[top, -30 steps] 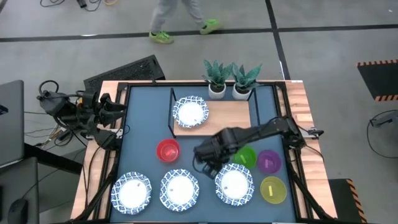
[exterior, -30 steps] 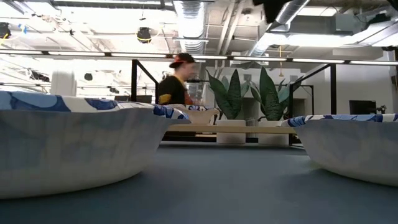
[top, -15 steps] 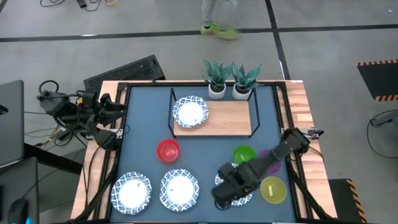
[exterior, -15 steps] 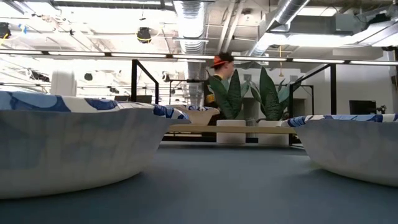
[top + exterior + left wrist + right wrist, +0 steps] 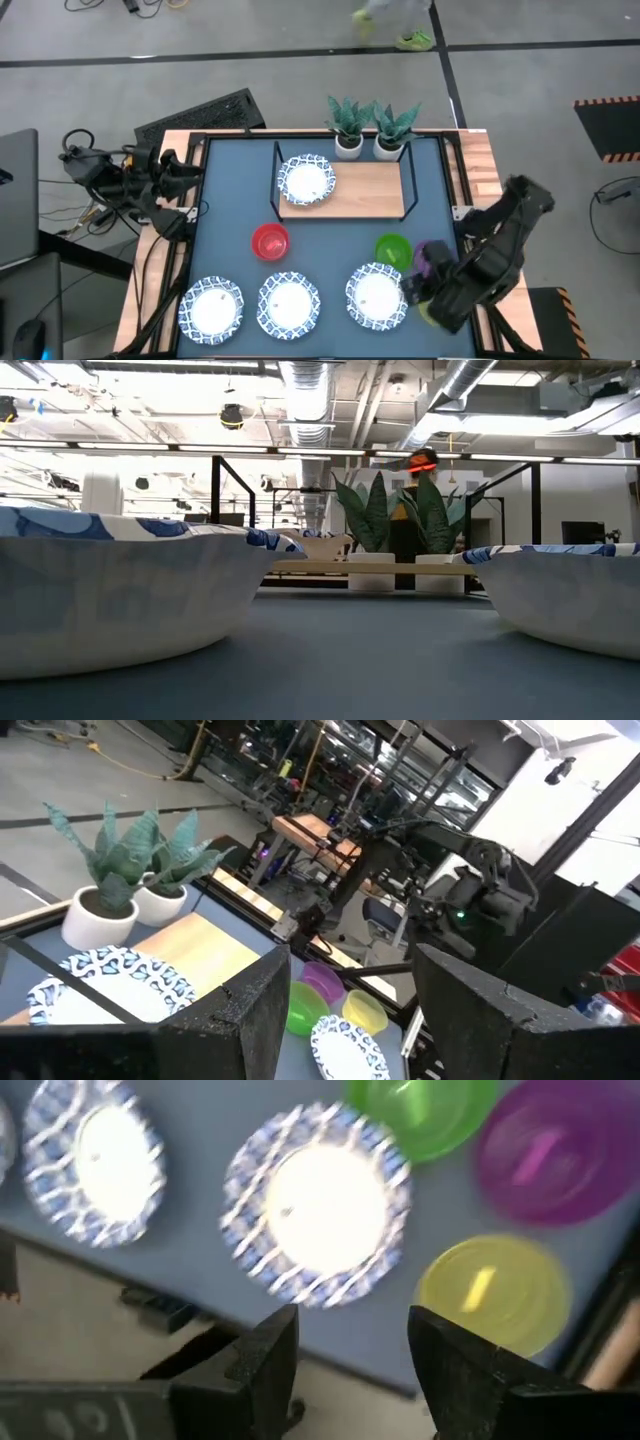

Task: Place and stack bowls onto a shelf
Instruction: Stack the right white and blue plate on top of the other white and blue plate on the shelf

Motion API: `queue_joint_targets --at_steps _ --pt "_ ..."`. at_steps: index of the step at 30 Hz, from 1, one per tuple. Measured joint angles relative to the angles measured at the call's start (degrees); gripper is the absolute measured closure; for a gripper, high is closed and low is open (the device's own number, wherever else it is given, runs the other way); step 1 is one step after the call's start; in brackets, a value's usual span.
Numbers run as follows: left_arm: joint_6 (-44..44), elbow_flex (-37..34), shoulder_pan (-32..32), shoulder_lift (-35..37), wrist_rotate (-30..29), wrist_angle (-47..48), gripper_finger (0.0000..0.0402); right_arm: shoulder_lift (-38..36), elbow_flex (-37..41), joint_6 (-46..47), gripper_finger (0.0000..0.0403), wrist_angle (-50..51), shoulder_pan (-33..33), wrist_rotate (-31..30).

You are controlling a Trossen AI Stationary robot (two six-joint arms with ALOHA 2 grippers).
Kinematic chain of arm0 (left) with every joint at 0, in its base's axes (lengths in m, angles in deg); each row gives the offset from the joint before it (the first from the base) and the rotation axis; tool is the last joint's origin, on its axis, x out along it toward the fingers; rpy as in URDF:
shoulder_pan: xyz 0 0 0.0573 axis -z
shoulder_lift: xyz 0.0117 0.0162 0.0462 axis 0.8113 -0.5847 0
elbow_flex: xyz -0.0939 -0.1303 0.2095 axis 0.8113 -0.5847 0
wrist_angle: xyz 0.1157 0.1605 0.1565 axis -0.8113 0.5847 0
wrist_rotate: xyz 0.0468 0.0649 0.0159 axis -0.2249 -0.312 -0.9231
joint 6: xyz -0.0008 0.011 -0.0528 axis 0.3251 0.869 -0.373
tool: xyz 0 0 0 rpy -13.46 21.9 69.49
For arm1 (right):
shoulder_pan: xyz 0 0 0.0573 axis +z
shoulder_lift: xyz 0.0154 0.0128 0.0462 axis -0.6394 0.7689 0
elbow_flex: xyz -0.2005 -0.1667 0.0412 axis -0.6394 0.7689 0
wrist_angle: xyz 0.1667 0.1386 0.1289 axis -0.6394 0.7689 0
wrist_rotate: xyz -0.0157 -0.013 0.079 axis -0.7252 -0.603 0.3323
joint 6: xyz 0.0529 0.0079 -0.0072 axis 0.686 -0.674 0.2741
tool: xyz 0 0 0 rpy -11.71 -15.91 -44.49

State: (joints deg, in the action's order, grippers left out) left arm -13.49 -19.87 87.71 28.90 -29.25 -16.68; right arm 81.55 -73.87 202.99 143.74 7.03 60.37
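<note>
Right gripper (image 5: 345,1355) up over front right corner of table (image 5: 230,190), above the yellow bowl (image 5: 494,1293); fingers apart, nothing btwn them. In right wrist view: yellow, purple bowl (image 5: 555,1155), green bowl (image 5: 420,1115) and a blue-rimmed bowl (image 5: 317,1202) below, w/ another blue-rimmed one (image 5: 93,1158) beside it.

Left gripper (image 5: 345,1020) parked off table's left edge, fingers apart, holding nothing.

Shelf (image 5: 345,190) at back centre of table; one blue-rimmed bowl (image 5: 306,180) sits on its left half, right half bare wood. Red bowl (image 5: 270,241) just in front of shelf's left end. Three blue-rimmed bowls in a row along front edge: left (image 5: 211,308), middle (image 5: 288,304), right (image 5: 377,295). Green just behind the right one, purple partly hidden by the arm.

Two potted plants (image 5: 366,125) at back edge behind shelf. Person (image 5: 415,510) walking in room beyond.
</note>
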Motion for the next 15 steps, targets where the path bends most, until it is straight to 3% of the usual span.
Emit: queue_joint_targets --at_steps 3,7,10,15 --pt "-0.79 0.0 0.0 0.0 -0.09 0.02 0.0205 -4.83 10.78 2.95 0.0188 -2.34 0.01 1.9" --pt "-2.03 0.0 0.0 0.0 -0.16 0.02 0.0205 -8.08 23.85 3.1 0.0188 -18.28 -0.99 3.88" --pt "-2.44 0.0 0.0 0.0 -0.22 0.02 0.0205 -8.09 30.11 2.76 0.0188 -26.89 -1.44 3.39" --pt "-3.92 0.0 0.0 0.0 -0.52 0.63 0.0205 -5.7 35.82 2.05 0.0188 -32.98 -1.92 4.37"
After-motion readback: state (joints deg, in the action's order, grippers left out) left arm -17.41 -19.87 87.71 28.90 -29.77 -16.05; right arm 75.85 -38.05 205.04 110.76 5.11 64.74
